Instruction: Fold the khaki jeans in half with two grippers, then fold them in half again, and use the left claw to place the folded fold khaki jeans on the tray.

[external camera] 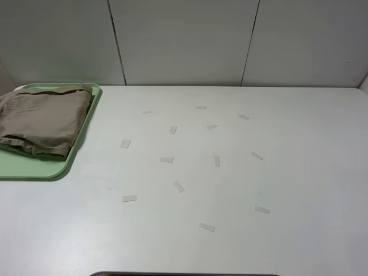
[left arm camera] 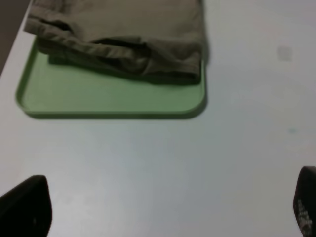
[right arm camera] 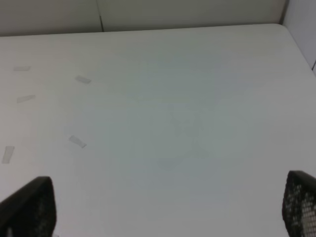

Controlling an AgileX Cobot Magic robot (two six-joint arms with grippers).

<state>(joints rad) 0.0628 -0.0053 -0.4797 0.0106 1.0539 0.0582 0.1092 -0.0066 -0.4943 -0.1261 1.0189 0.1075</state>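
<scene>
Both jaws spread, empty; khaki jeans (external camera: 43, 118) folded on tray (external camera: 54, 167), tape strips (external camera: 178, 186) nearby.

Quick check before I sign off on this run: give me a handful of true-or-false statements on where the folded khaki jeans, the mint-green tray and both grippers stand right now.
1. The folded khaki cotton jeans lie on the pale mint-green plastic tray. True.
2. The tray sits at the table's far right corner. False: it is at the far left, by the wall.
3. The left gripper is shut on the jeans. False: its jaws stand wide apart over the bare white table, holding nothing.
4. The right gripper is open and empty. True.
5. Small pale tape strips dot the tabletop. True.
</scene>
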